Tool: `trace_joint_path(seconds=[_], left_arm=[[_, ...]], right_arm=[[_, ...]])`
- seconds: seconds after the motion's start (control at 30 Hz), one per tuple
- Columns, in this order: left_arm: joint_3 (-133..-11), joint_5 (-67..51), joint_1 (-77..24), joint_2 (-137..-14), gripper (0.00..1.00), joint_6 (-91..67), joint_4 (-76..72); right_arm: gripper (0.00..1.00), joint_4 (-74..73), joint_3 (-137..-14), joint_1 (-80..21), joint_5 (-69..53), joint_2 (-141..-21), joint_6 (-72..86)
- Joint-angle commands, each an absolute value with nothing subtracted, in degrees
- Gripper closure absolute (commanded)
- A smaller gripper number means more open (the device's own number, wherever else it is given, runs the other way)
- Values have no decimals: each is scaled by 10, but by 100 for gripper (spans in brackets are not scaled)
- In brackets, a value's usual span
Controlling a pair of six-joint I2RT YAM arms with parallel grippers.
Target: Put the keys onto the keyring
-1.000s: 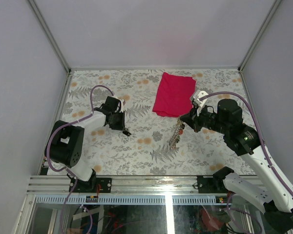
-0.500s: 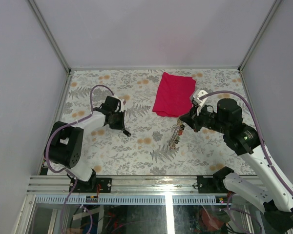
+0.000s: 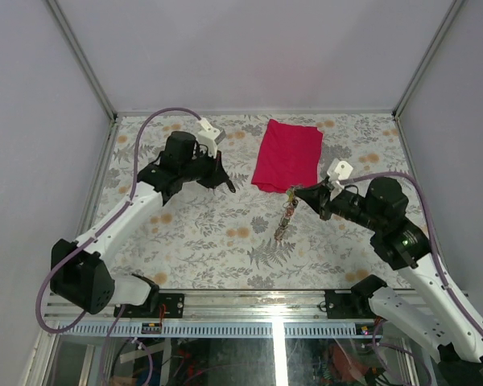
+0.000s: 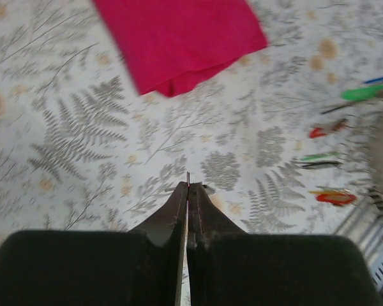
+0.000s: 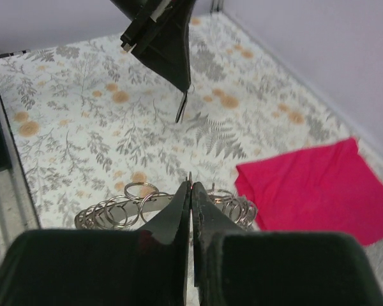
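Observation:
My left gripper (image 3: 228, 187) hangs above the table, left of the red cloth, its jaws shut. In the left wrist view only a sliver of metal shows at the gripper's (image 4: 187, 186) tip. My right gripper (image 3: 294, 191) is shut on the keyring (image 5: 150, 204), a flat grey band carrying several small split rings. Keys (image 3: 282, 229) with green, red and orange heads (image 4: 335, 196) dangle from it. The two grippers face each other, a short gap apart.
A folded red cloth (image 3: 287, 154) lies at the back centre of the flower-patterned table (image 3: 185, 241). Grey walls close in the left, right and back sides. The metal rail (image 3: 241, 304) runs along the near edge.
My left arm has risen from the table and swung up and right toward the right gripper, its jaws closing. The right gripper has turned slightly with the keyring.

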State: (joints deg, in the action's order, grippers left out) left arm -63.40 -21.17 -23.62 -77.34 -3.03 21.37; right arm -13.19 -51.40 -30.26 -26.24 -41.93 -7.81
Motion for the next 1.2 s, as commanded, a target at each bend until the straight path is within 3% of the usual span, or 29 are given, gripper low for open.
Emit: trace_joint_path(seconds=[0.0, 0.43, 1.17], left_arm=[[-675, -332, -249, -754, 100, -3, 209], [-792, -614, -262, -734, 100, -17, 184], [-892, -516, -376, -772, 100, -89, 180]], right_arm=[[100, 64, -461, -301, -321, -375, -143], [100, 235, -404, -301, -366, -345, -235], [100, 329, -443, -301, -381, -394, -294]])
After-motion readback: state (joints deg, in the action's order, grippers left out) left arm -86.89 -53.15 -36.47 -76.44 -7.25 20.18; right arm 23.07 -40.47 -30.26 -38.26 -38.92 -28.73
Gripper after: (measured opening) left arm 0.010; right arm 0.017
